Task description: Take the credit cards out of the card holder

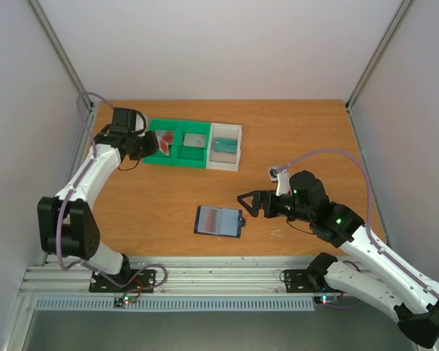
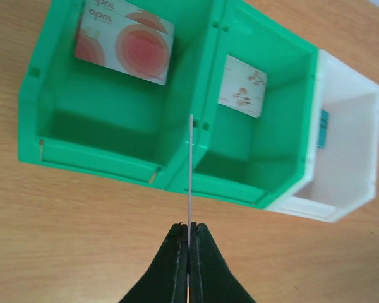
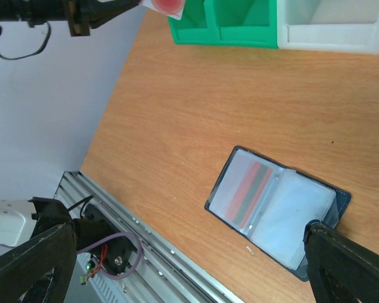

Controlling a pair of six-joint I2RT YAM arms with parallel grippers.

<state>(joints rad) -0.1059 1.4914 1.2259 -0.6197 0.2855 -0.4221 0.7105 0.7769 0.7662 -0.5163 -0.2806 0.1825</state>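
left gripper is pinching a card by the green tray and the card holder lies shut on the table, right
Not quite: the card holder lies open, pockets up, as the right wrist view shows. The left gripper does pinch a card by the green tray.

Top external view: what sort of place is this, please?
Probably a robot lab cell, not a home: a wooden table enclosed by plain white panels, the left arm and right arm bolted to a metal rail at its near edge, and a green-and-white compartment tray set out on it.
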